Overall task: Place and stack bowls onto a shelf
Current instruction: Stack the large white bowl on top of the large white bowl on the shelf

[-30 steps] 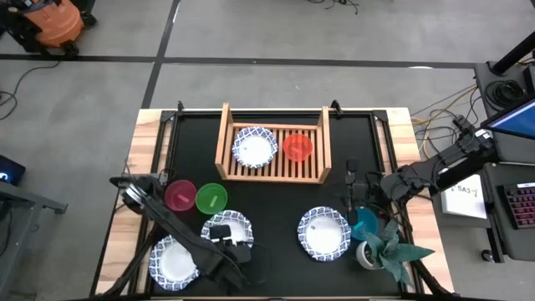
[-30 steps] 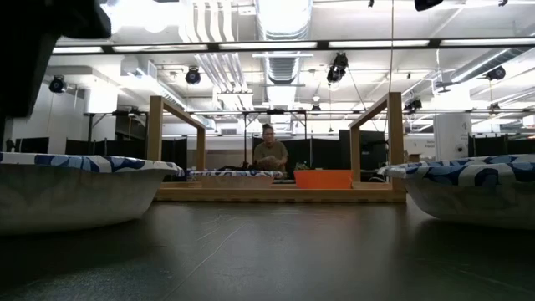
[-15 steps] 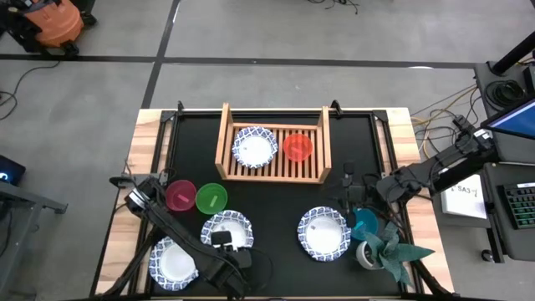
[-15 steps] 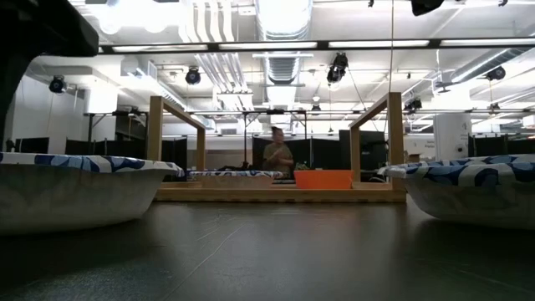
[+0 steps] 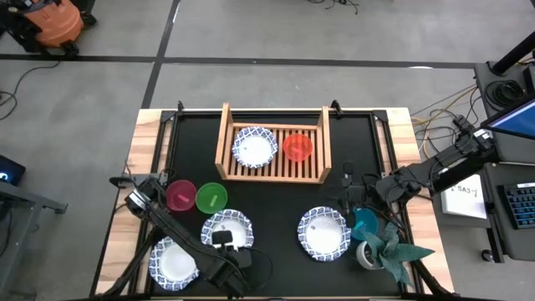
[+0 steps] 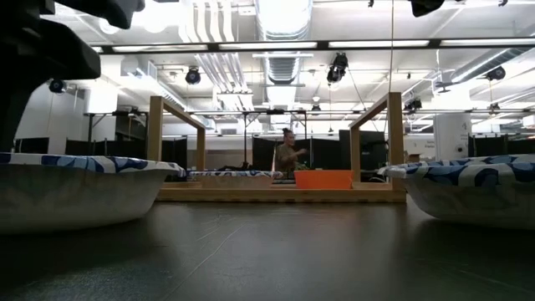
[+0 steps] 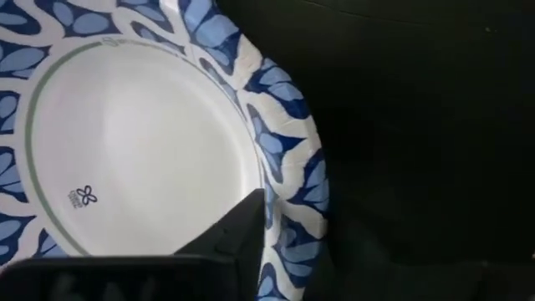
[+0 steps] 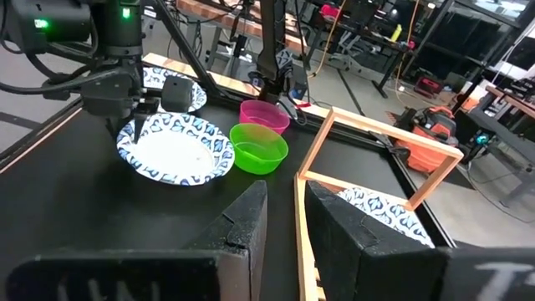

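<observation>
Black mat (image 5: pixel 276 201) covers the wood-edged table; open office behind, a person (image 6: pixel 289 157) standing far back in the low view.

My left pincer (image 5: pixel 224 241) sits over the near-left blue-rimmed bowl (image 5: pixel 226 230), at its near rim. Left wrist cam shows one dark finger (image 7: pixel 238 238) down inside that bowl's rim; can't tell whether the jaws are open or clamped. A second blue-rimmed bowl (image 5: pixel 174 261) sits at the near-left corner, partly under my left arm.

My right pincer (image 5: pixel 349 186) hangs at the right side of the mat, just off the shelf's right rail and above the teal bowl (image 5: pixel 364 223). Its fingers (image 8: pixel 242 221) stand slightly apart with nothing between them.

Wooden shelf (image 5: pixel 224 134) is at the far middle: one blue-rimmed bowl (image 5: pixel 254 145) on the left of the slats, red bowl (image 5: pixel 298 147) just beside it on the right.

Pink bowl (image 5: pixel 180 196) and green bowl (image 5: pixel 211 198) touch side by side at mid-left. A fourth blue-rimmed bowl (image 5: pixel 324 233) is at near right, teal bowl beside it, potted plant (image 5: pixel 386 248) at the near-right corner.
</observation>
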Controlling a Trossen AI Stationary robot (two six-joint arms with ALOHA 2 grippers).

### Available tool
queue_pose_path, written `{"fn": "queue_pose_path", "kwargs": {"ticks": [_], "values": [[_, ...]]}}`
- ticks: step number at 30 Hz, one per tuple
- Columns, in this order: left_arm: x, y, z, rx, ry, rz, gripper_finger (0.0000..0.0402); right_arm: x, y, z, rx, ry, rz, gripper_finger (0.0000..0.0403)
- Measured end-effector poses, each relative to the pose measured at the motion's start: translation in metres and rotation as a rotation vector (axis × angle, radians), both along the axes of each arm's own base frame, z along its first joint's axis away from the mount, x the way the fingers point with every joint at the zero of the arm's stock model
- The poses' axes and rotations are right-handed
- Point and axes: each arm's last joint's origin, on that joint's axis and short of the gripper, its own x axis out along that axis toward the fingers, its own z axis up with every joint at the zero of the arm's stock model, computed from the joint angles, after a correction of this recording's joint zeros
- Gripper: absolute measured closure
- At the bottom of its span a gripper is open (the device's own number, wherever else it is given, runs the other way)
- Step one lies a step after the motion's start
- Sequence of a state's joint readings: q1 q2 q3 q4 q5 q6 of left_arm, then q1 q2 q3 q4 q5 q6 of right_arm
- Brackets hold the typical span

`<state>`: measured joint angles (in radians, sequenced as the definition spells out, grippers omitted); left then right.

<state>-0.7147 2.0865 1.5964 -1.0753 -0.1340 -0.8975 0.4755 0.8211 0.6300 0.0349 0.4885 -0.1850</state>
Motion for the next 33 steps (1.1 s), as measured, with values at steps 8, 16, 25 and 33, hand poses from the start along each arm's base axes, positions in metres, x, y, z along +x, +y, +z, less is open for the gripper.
{"fn": "queue_pose_path", "kwargs": {"ticks": [8,16,25,33], "values": [[0.002,-0.003,0.019,-0.022,0.019,-0.099,0.0388,0.000,0.000,0.000,0.013,0.003,-0.003,0.0332],[0.022,-0.001,0.082,0.110,-0.155,-0.328,0.0399,-0.001,0.000,-0.002,-0.004,0.023,0.001,0.0335],[0.059,0.070,0.118,0.422,-0.120,-0.470,0.0401,-0.007,-0.004,0.005,-0.034,-0.010,0.016,0.0335],[0.089,0.163,0.106,0.507,0.033,-0.372,0.0401,-0.008,-0.003,0.004,-0.046,-0.002,0.066,0.0335]]}}
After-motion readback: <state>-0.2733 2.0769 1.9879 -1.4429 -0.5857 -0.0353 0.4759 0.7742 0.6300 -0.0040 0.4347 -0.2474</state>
